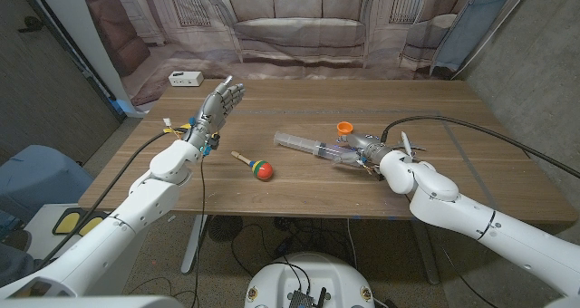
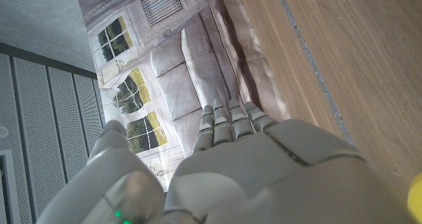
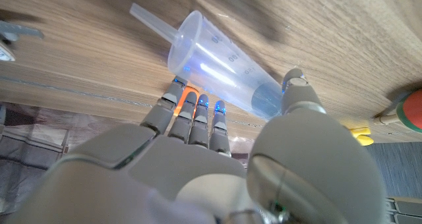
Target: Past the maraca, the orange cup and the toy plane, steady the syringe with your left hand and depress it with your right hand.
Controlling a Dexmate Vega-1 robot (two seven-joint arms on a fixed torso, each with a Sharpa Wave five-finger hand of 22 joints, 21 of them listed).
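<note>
Right hand (image 1: pixel 370 152) is at the nozzle end of the clear syringe (image 1: pixel 313 146), which lies on the wooden table (image 1: pixel 435 118) right of centre, long axis running across, nozzle toward the robot's right. Printed barrel markings show in the right wrist view, too blurred to read. Maraca (image 1: pixel 255 165) lies left of it, orange cup (image 1: pixel 344 128) just beyond; farther back-left, left hand (image 1: pixel 220 105) is raised off the table, fingers extended, holding nothing.

The right hand (image 1: pixel 370 150) hides the syringe's (image 1: pixel 313 147) nozzle end; orange cup (image 1: pixel 344 128) partly hidden.
</note>
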